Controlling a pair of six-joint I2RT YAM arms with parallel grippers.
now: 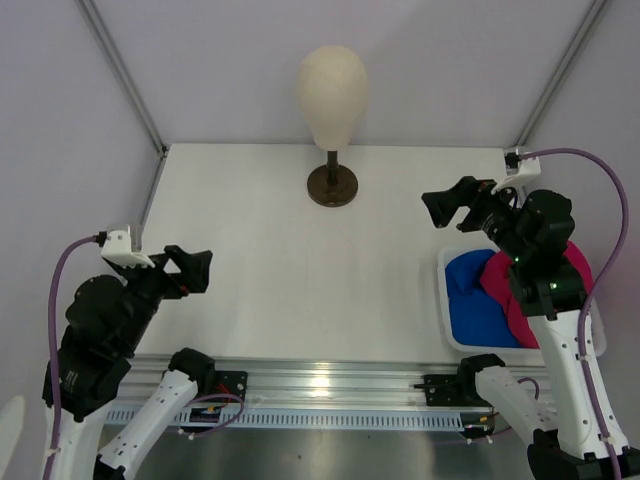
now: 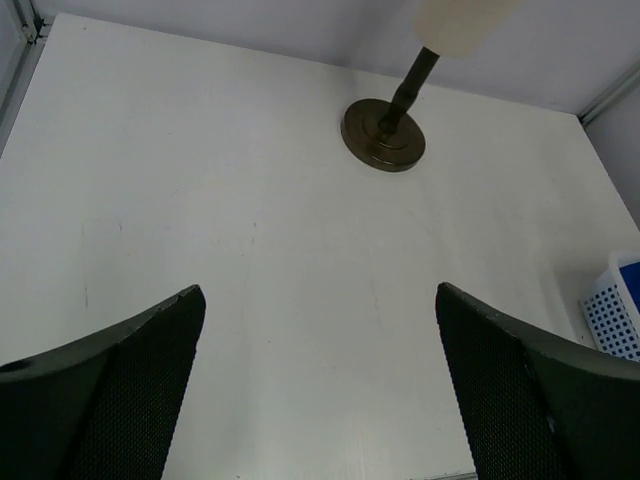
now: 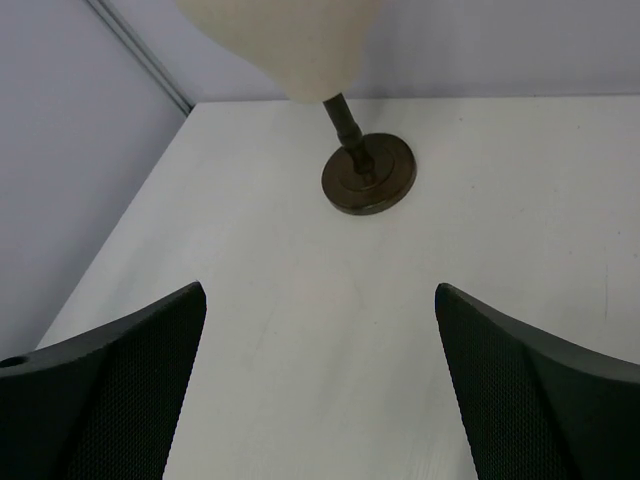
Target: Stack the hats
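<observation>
My left gripper [image 1: 188, 268] and right gripper [image 1: 440, 208] gape wide, empty; the blue hat [image 1: 470, 297] and pink hat [image 1: 512, 306] lie in the basket [image 1: 444, 312].

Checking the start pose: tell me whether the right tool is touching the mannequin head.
Apart. The top external view shows the right tool hanging off to one side of the mannequin head, with bare table between them.

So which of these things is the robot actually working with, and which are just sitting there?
Part of the job:
pink hat, in the basket
blue hat, next to it in the basket; more may be hidden
left gripper and right gripper, both open and empty

Just sitting there:
mannequin head on its dark stand
white basket
table
</observation>
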